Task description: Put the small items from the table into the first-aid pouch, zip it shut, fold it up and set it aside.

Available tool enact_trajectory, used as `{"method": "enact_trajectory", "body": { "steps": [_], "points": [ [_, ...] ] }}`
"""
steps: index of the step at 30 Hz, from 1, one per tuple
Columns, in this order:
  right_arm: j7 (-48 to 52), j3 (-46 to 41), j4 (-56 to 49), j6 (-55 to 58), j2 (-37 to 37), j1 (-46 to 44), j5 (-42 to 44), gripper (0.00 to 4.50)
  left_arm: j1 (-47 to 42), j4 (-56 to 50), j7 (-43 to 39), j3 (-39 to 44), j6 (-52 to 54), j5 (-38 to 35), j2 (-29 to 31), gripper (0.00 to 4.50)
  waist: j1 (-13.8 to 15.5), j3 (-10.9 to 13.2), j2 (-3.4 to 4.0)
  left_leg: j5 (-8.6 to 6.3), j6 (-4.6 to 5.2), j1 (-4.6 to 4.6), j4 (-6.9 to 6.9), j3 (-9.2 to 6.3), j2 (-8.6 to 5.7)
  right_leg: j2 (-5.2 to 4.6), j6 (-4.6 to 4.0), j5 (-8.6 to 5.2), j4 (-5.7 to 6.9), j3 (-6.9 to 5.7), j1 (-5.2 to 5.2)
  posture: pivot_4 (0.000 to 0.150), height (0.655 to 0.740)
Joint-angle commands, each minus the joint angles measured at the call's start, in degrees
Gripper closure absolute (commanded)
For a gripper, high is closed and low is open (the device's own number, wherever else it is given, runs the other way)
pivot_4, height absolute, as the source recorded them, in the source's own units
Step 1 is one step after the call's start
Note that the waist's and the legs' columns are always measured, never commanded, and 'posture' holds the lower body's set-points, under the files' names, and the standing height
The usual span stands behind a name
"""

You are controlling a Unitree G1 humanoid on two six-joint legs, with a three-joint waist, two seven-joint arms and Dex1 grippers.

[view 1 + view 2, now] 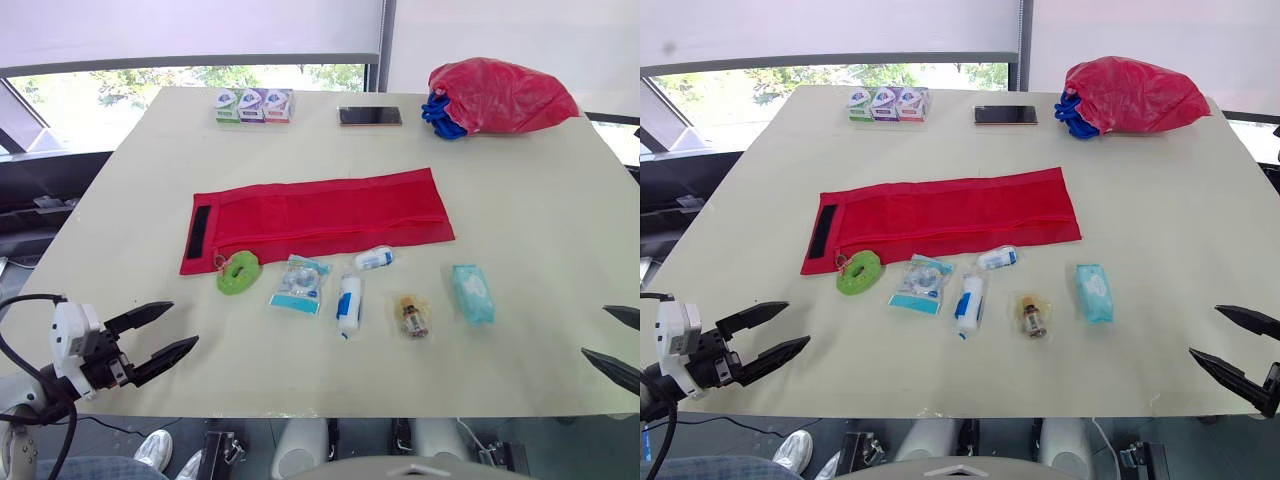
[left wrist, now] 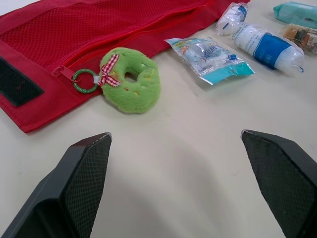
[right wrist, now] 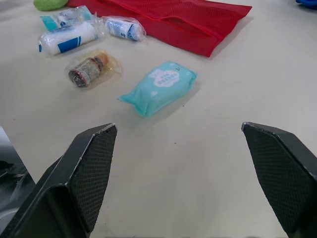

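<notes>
Pouch: red mesh fabric pouch [image 1: 320, 215] — unfolded, flat.
Left gripper [image 1: 185, 323]: spread, empty, left of pouch.
Right gripper [image 1: 1205, 332]: spread — right of pouch.

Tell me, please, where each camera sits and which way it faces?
Head eyes: looking forward and down over the flat red mesh pouch on the cream table; left gripper and right gripper show, open.
Left wrist: faces the green plush ring; own black fingers show.
Right wrist: faces the teal wipes packet; own fingers show.
All share the pouch.
</notes>
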Motion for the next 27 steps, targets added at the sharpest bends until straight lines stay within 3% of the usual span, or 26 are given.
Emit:
{"method": "enact_trajectory", "body": {
  "steps": [1, 15, 21, 27],
  "points": [
    [-0.06, -2.74, -1.17, 0.41, -0.24, 0.0, 1.18, 0.19, -0.12, -0.85, -0.92, 0.19, 0.38, -0.74, 1.5, 0.0, 0.0, 0.0, 0.0, 0.0, 0.0, 0.0, 0.0, 0.0, 0.0, 0.0, 0.0, 0.0, 0.0, 0.0, 0.0, 0.15, 0.74],
    [0.57, -1.71, -0.36, -0.12, 0.33, -1.58, 0.61, 0.19, -0.32, -10.98, 4.22, -1.2, 7.7, -2.25, 0.6, 0.0, 0.0, 0.01, 0.01, 0.0, -0.01, 0.03, 0.01, -0.04, 0.0, 0.0, 0.0, 0.0, 0.0, -0.05, 0.08, 0.15, 0.74],
    [-4.86, 1.69, -11.43, 4.85, 0.63, -4.04, 3.82, 0.19, -4.45, -19.98, 12.8, -7.34, 19.49, -5.24, 0.53, 0.0, 0.03, 0.03, 0.06, 0.02, -0.02, 0.06, 0.03, -0.07, 0.0, 0.0, 0.02, 0.0, 0.0, -0.05, 0.13, 0.15, 0.74],
    [-11.61, 6.7, -22.18, 9.88, 0.18, -7.67, 5.59, 0.19, -12.81, -21.45, 23.4, -14.82, 35.48, -8.43, 0.6, 0.0, 0.03, 0.04, 0.03, 0.04, -0.04, 0.09, 0.04, -0.1, -0.04, 0.1, -0.16, 0.13, 0.05, -0.05, 0.25, 0.15, 0.74]
  ]
}}
